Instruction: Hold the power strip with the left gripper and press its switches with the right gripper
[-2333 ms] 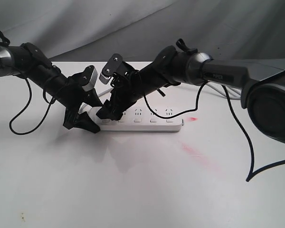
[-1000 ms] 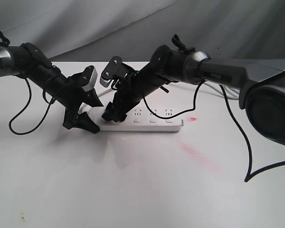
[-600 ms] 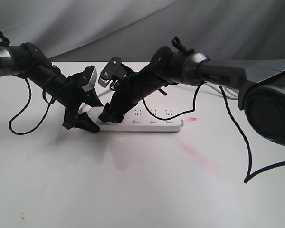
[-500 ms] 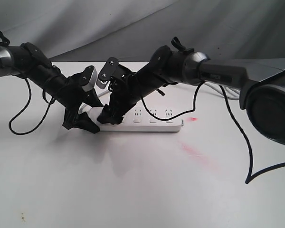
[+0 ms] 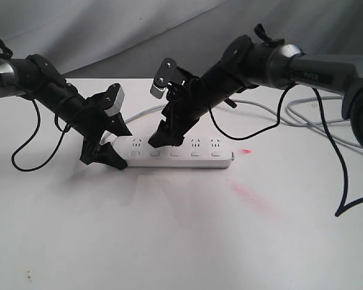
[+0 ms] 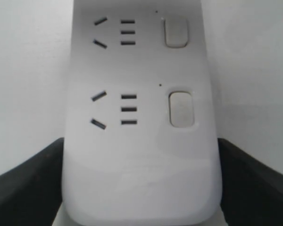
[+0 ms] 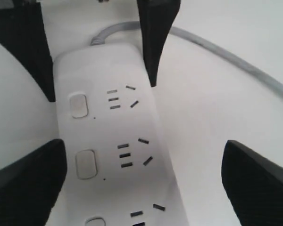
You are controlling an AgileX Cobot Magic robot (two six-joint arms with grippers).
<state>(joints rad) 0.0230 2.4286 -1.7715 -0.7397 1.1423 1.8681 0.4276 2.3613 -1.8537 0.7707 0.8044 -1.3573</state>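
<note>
Tabletop (image 5: pixel 169 241): power strip (image 5: pixel 193 158) end in left hand (image 5: pixel 111 148)

My left gripper (image 5: pixel 107 148) hides the power strip's (image 5: pixel 199 160) end in the exterior view, my right gripper (image 5: pixel 164 142) covers some sockets there, and both wrist views crop the strip and my fingers (image 6: pixel 19 193) at their edges.

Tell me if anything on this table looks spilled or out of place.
Yes: a small red spot sits on the table just off the end of the power strip, with a pinkish smear nearer the camera. Stain or light, I cannot tell.
</note>
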